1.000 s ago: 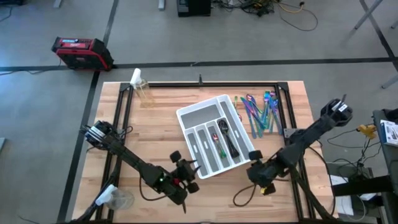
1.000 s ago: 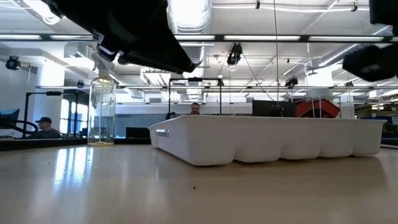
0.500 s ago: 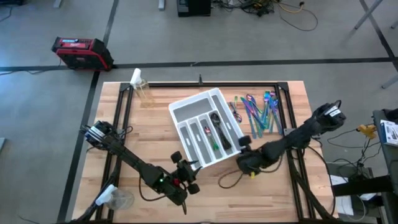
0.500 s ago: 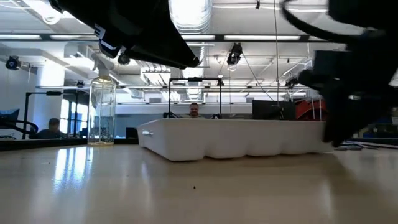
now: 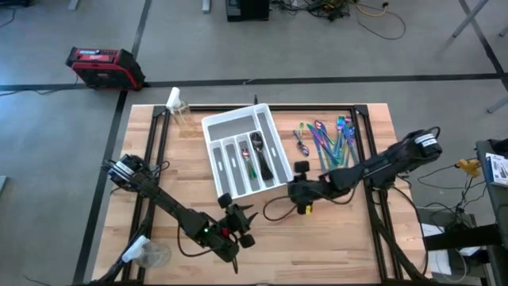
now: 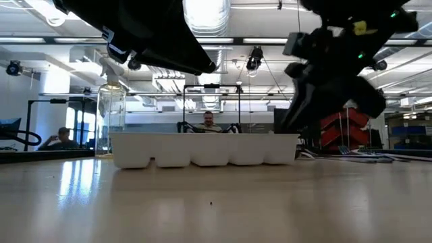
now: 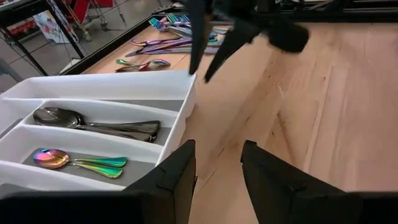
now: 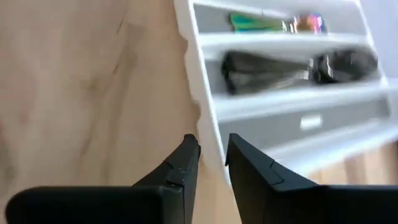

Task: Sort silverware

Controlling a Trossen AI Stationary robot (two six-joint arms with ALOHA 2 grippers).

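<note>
The right hand (image 5: 299,179) sits low on the desk (image 5: 357,238) at the tray (image 5: 238,155) corner, its fingers (image 8: 180,163) a narrow gap apart and holding nothing, apparently nudging the tray rather than picking cutlery. The left hand (image 5: 240,225) waits near the desk's front, slightly open and empty. Two piles of spoons (image 7: 93,127) lie in the tray; most silverware (image 5: 329,143) sits loose beside it, so a pickup there looks next
</note>
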